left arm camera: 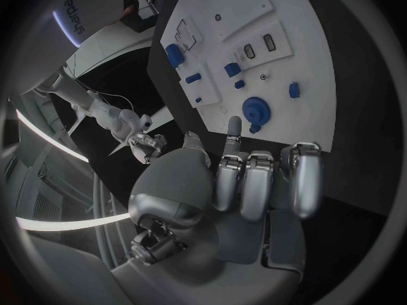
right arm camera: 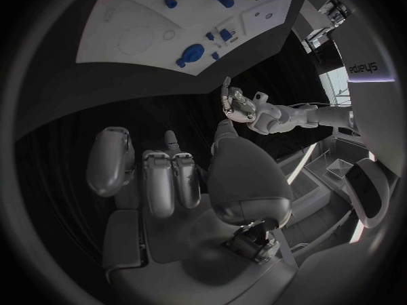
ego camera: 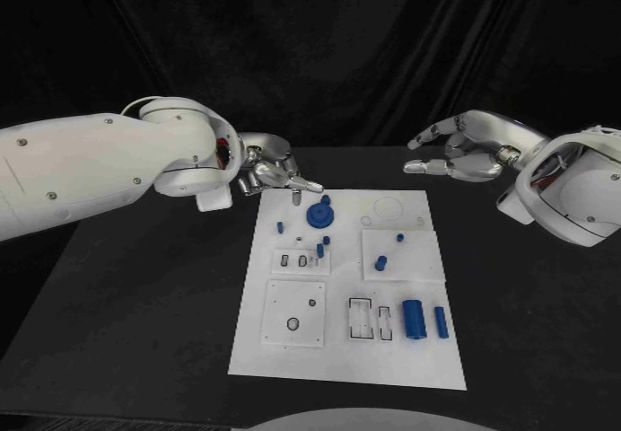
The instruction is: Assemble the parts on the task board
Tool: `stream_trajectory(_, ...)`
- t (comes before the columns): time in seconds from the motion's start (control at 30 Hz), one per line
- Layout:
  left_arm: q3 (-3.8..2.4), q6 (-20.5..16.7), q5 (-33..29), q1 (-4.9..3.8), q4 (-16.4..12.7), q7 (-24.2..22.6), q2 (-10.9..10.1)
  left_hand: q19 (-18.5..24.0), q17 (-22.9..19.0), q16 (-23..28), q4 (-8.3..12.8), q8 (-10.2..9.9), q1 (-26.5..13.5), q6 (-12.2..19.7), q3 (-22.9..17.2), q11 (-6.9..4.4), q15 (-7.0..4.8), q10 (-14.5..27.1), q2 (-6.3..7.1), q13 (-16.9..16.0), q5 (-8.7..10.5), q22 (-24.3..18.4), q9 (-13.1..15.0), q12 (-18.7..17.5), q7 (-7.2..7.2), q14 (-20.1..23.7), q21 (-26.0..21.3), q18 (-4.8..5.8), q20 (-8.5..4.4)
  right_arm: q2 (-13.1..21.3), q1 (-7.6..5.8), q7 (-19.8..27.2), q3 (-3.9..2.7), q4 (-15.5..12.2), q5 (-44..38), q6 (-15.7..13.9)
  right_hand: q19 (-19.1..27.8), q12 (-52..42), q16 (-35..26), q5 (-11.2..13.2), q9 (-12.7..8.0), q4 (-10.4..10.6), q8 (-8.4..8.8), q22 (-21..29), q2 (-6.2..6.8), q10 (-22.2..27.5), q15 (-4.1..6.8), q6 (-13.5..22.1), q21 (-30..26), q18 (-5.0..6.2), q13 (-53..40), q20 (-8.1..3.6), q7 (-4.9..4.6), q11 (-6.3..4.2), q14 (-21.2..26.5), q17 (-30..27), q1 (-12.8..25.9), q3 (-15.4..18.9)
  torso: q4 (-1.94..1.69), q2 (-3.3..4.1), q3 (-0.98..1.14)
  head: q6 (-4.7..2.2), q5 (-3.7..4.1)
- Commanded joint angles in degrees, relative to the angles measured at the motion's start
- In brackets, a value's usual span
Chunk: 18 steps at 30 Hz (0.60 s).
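Observation:
The white task board [ego camera: 349, 359] lies in the middle of the black table. A round blue part [ego camera: 321, 215] sits near its far left corner, two blue cylinders [ego camera: 415, 319] lie side by side near its front right, and several small blue parts [ego camera: 380, 263] are spread over its middle. My left hand [ego camera: 272, 173] hovers just off the board's far left corner, holding nothing, with one fingertip [ego camera: 310, 187] reaching towards the round part [left arm camera: 255, 108]. My right hand [ego camera: 453, 154] hangs above the table behind the board's far right corner, fingers apart and empty.
Raised white blocks on the board carry slots and holes: a square block [ego camera: 295, 312] at front left, a slotted one [ego camera: 371, 321] beside it, and a small one [ego camera: 301, 260] in the middle. Bare black table [ego camera: 143, 305] lies on both sides of the board.

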<state>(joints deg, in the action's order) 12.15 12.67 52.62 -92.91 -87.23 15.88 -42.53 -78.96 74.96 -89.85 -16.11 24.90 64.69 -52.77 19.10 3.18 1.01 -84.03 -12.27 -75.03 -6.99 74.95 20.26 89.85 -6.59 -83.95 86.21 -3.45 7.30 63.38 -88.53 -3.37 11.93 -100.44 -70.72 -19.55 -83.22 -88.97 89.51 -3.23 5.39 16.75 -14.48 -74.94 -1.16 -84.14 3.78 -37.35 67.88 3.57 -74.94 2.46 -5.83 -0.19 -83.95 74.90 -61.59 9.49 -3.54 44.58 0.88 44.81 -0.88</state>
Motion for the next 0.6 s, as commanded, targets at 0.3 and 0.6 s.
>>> stream_trajectory(0.3,-0.05,11.2,3.3,-0.17,3.9,12.2,7.4,-1.9,15.0,-0.1,1.1,7.1,0.0,-0.7,-4.2,-2.56,-2.47,-6.0,-0.24,-15.0,-1.79,7.4,12.1,0.2,2.75,-6.0,0.5,1.12,-2.14,0.8,2.03,-4.5,-0.02,0.5,0.5,8.1,0.1,0.9,-0.4,-2.9,-0.5,-0.1,0.51,-9.1,-3.20,-4.2,-0.37,-1.1,-0.7,0.89,-13.0,0.36,-0.12,0.49,-5.7,13.5,-0.4,1.5,0.13,-0.32,0.43,0.68,-0.16)
stream_trajectory(0.6,-0.04,13.7,3.4,0.67,5.4,13.5,11.0,-2.7,15.0,-0.1,1.7,6.1,-0.1,-1.3,-5.4,-3.04,-3.01,-6.0,-0.46,-15.0,-1.89,7.9,13.1,0.2,3.10,-6.0,0.6,1.28,-2.67,0.1,3.12,-4.8,-0.02,1.1,0.7,9.6,0.1,0.9,-0.4,-4.8,-0.7,-0.1,0.76,-9.1,-4.13,-4.2,-0.33,-1.6,-0.9,0.91,-13.0,0.35,-0.03,0.43,-5.7,13.5,-1.1,2.2,0.24,-0.34,0.47,1.19,-0.34)
